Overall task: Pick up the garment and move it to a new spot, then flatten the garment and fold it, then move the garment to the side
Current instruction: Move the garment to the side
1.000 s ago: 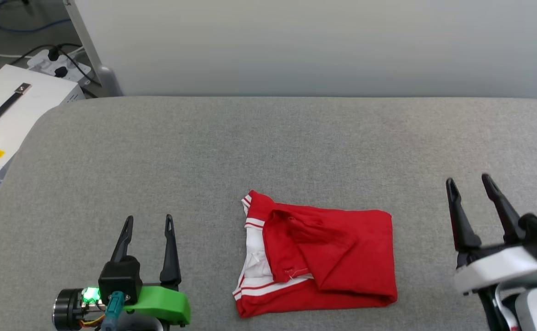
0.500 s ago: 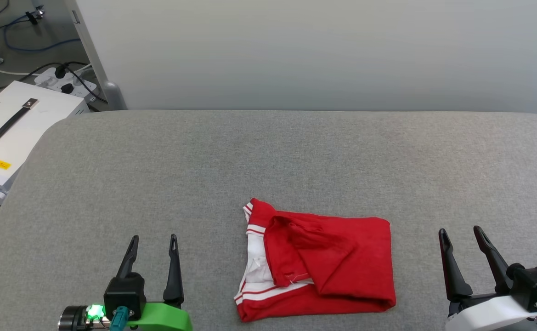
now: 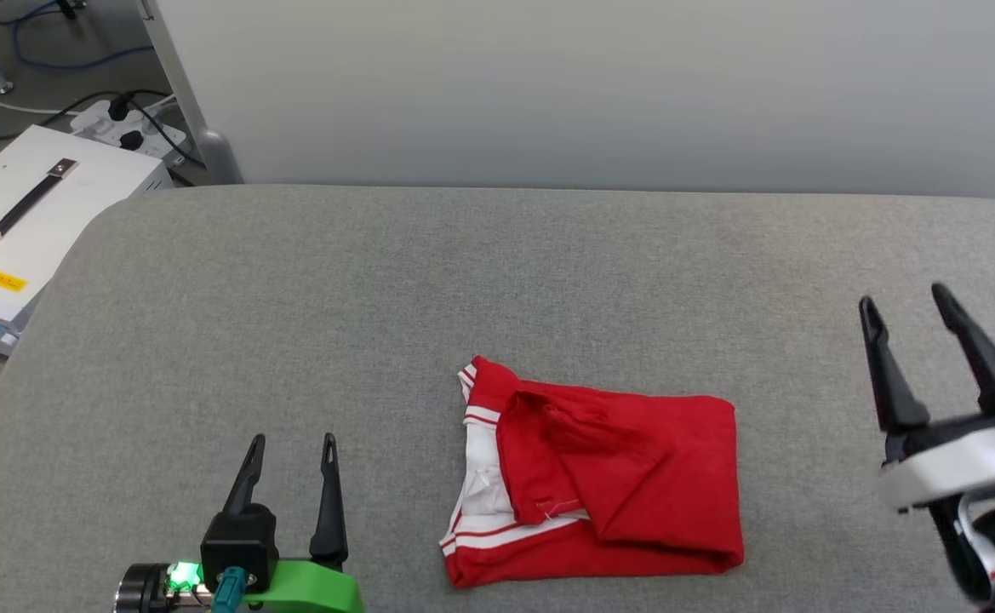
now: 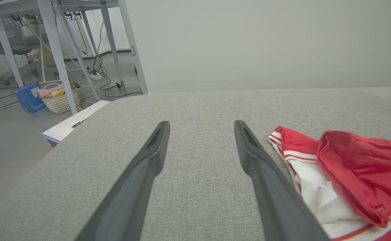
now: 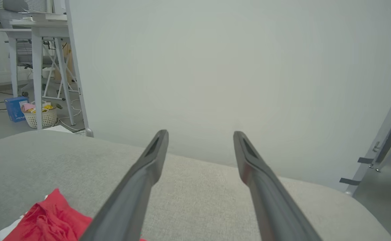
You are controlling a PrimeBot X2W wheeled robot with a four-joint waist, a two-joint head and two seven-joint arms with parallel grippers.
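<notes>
Between left gripper (image 3: 293,438) and right gripper (image 3: 904,296), both hanging spread and empty, the garment (image 3: 608,485) is lying on the grey table (image 3: 378,298), seemingly folded. Pinching all layers at opposite edges is looking safest for shifting it sideways.

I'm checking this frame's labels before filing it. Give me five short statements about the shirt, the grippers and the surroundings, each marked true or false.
1. The garment lies folded on the grey padded surface. True.
2. The left gripper is shut on the garment's sleeve. False: its jaws stand open and it is apart from the garment, on the garment's left.
3. The right gripper is open and holds nothing. True.
4. The garment's white part shows along its right edge in the head view. False: the white cloth with striped trim shows at its left edge.
5. A white box with a dark handle stands beyond the surface's left end. True.
</notes>
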